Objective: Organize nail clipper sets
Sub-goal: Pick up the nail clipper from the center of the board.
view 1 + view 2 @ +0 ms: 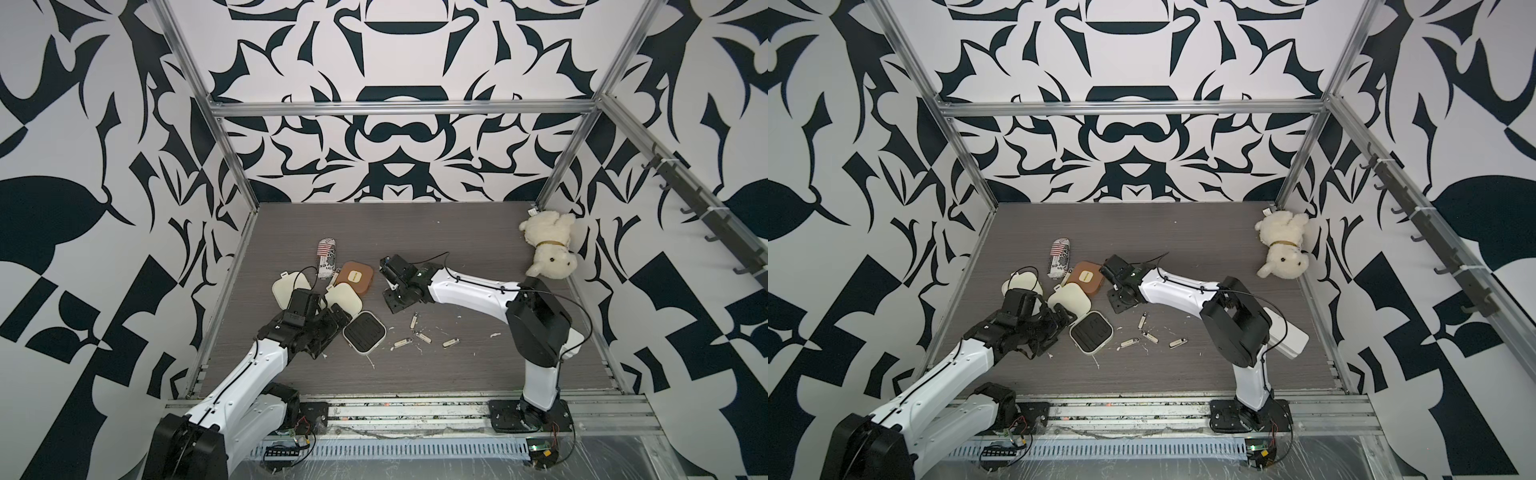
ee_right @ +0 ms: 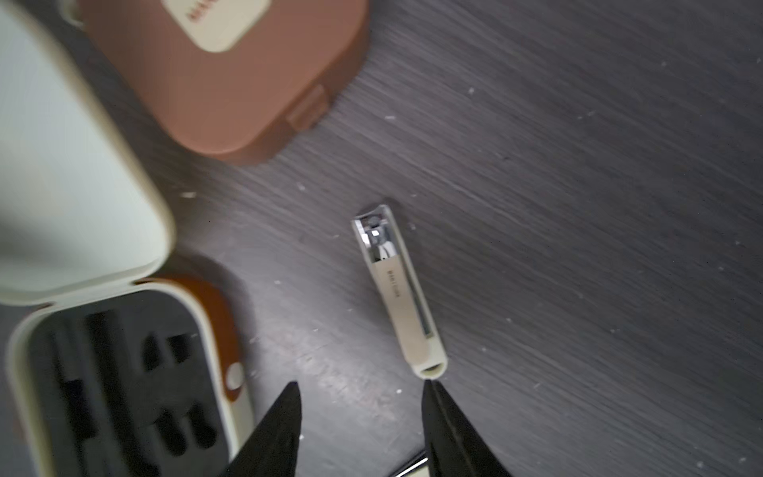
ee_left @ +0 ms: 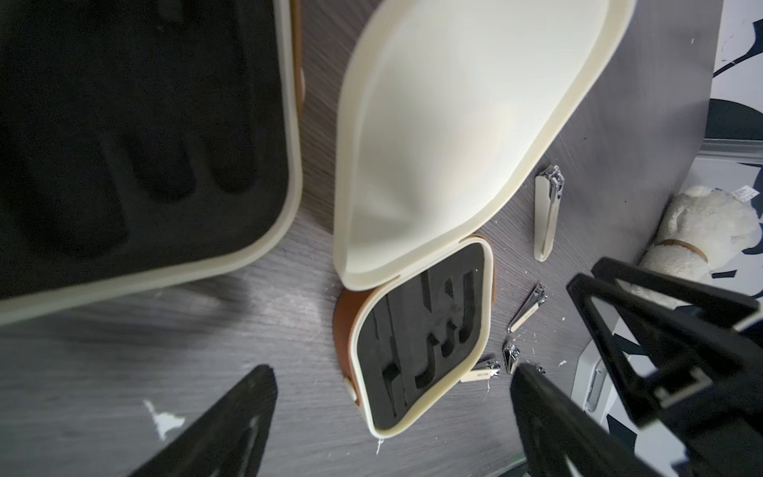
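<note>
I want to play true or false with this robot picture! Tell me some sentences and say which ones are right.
1. The brown case is shut. True.
2. The right gripper holds a clipper. False: its jaws are open and empty; the clipper lies on the table.
3. The plush dog lies in a far corner. True.
4. The open case is full of clippers. False: the slots in its black insert are empty.
</note>
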Controlling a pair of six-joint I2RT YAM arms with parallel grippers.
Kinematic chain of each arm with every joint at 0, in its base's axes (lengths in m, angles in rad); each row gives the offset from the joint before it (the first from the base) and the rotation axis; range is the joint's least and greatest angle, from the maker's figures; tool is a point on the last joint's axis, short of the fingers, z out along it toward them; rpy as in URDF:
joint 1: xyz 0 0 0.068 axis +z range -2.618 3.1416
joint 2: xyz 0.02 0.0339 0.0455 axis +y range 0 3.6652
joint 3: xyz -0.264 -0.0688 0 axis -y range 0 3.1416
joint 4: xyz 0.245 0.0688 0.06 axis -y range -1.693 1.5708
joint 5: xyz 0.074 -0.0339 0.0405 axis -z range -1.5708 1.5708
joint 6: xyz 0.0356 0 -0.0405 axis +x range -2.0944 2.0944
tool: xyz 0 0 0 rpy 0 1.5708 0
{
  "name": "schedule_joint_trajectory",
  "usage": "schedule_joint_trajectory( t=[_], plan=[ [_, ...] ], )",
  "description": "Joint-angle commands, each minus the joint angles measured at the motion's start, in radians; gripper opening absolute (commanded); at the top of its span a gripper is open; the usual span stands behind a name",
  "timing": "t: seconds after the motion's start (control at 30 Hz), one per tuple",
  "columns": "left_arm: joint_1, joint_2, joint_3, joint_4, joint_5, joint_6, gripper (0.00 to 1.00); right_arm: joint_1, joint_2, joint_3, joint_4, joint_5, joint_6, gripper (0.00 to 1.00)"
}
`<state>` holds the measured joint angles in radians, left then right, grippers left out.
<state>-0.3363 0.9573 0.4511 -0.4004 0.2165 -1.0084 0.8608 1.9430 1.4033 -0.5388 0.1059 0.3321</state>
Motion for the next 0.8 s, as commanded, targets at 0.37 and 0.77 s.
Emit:
schedule_joint_trajectory(
  t=[0.37,0.77],
  plan=[
    [-0.003,0.049,-0.017,0.050,0.001,-0.004,0.93,-0.063,0.139,0.134,-0.056,-0.001,-0.065,0.52],
    [-0.003,0.094,0.003,0.067,0.004,0.006,0.93,-0.073,0.174,0.170,-0.074,-0.083,-0.088,0.25]
  ],
)
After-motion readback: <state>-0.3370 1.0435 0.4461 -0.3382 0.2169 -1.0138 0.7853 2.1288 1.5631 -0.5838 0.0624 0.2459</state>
